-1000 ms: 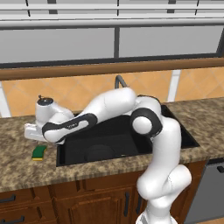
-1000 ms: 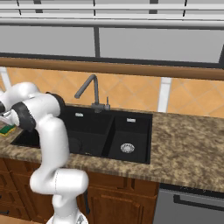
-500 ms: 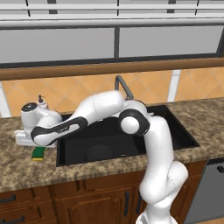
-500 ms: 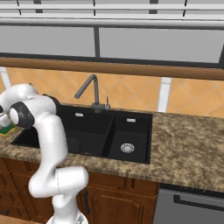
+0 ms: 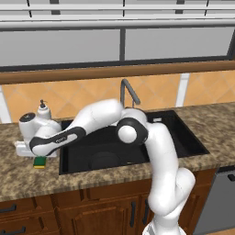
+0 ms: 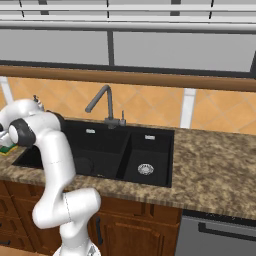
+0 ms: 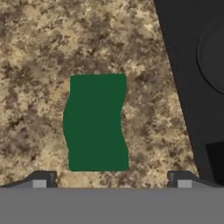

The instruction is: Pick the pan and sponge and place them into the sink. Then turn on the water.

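The sponge (image 7: 96, 122) lies green face up on the granite counter, just left of the sink (image 5: 183, 137). It also shows in the left base view as the sponge (image 5: 40, 162) and at the left edge of the right base view (image 6: 6, 148). My gripper (image 7: 111, 179) hangs straight above it, open, with a fingertip (image 7: 41, 179) on either side and well apart from it. In the left base view the gripper (image 5: 36, 153) sits under the white hand. The black pan (image 5: 103, 158) lies in the wide basin, and its rim (image 7: 214, 57) shows beside the counter edge. No water runs from the faucet (image 5: 128, 89).
A white soap dispenser (image 5: 42, 108) stands on the counter right behind my hand. The sink's black rim (image 7: 179, 87) runs close to the sponge's right side. Bare granite counter (image 6: 215, 160) stretches right of the sink.
The arm has swung left from the sink's edge and come down a little, bringing the hand over the sponge. The jaws have stayed wide.
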{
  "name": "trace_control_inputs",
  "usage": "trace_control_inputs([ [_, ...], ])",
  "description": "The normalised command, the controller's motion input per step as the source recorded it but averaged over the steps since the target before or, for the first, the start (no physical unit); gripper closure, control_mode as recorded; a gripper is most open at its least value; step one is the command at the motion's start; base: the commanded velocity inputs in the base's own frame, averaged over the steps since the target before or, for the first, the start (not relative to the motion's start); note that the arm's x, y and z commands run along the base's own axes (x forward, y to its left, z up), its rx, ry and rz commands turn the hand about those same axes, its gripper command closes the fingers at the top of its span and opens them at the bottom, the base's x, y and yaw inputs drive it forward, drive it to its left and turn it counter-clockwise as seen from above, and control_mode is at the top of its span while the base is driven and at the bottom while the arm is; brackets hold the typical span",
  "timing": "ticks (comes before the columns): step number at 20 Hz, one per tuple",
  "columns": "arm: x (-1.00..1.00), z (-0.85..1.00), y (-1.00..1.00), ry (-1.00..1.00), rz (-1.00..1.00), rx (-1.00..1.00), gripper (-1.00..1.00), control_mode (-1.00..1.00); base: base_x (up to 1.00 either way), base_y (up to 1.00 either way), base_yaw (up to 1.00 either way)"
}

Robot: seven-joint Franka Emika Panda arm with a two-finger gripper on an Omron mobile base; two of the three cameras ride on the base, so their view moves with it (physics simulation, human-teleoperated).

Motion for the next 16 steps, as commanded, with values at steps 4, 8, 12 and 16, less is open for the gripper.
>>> trace_control_inputs([
  [4,0.19,-0.22,-0.02,0.0,0.02,0.0,-1.0,-1.0,0.0,0.0,0.0],
  [8,0.14,-0.22,-0.03,0.0,0.04,0.0,-1.0,-1.0,0.0,0.0,0.0],
  [12,0.18,-0.31,0.01,0.0,0.0,0.0,-1.0,-1.0,0.0,0.0,0.0],
  [16,0.17,-0.32,0.03,0.0,0.0,0.0,-1.0,-1.0,0.0,0.0,0.0],
])
